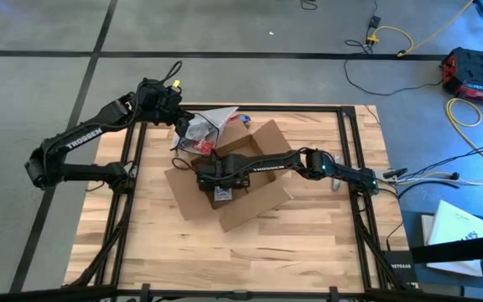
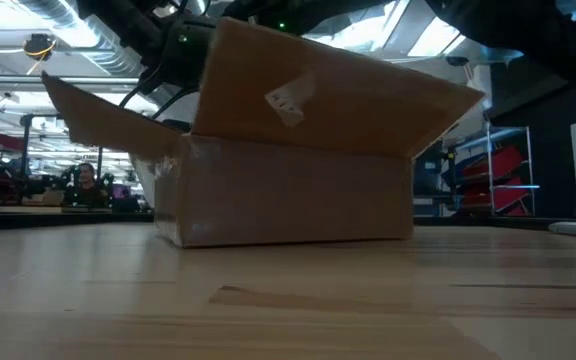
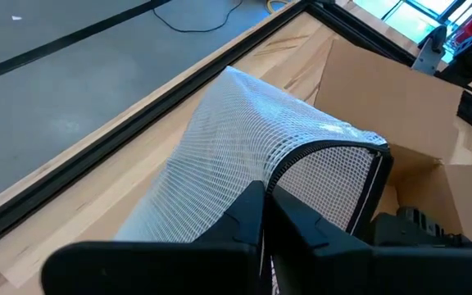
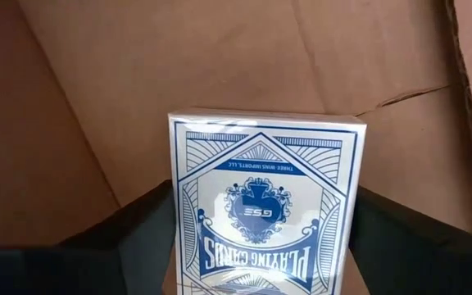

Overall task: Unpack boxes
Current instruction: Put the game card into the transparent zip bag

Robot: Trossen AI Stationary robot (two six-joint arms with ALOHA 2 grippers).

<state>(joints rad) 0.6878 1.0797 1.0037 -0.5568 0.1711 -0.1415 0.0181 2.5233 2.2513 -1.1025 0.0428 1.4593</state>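
Note:
The brown cardboard box [image 1: 254, 205] lies open mid-table on its base, flaps spread; it also fills the low view [image 2: 288, 190]. My right gripper [image 1: 220, 189] reaches down into it from the table's right and is shut on a blue-and-white playing-card pack [image 4: 265, 205] over the box's floor [image 4: 138, 82]. At the box's far left corner my left gripper [image 1: 183, 126] is shut on a clear, silvery mesh bag [image 1: 212, 122] with a small red-and-blue object [image 1: 195, 144] inside. The bag [image 3: 244, 139] spreads out beyond the shut fingers. My left gripper pinches the mesh bag between its two shut fingers [image 3: 248, 217]; the mesh [image 3: 301, 168] bulges up and over them. The fingers slant down from the table's left. Which edge they have, and how many layers, is hidden by the fingers. My right gripper has the card pack between its two fingers, one finger [image 4: 138, 229] at each long side edge [image 4: 174, 221]. The fingers point steeply down into the box, the pack's printed face toward the wrist camera. Its lower end is hidden, so whether it is lifted cannot be told.
Dark frame rails [image 1: 350, 151] run along the table's edges. Bare wood [image 1: 225, 252] lies toward the near edge. On the floor are cables [image 1: 392, 42], a red case [image 1: 476, 71] and white sheets [image 1: 455, 239]. A person [image 2: 88, 180] shows far behind the table.

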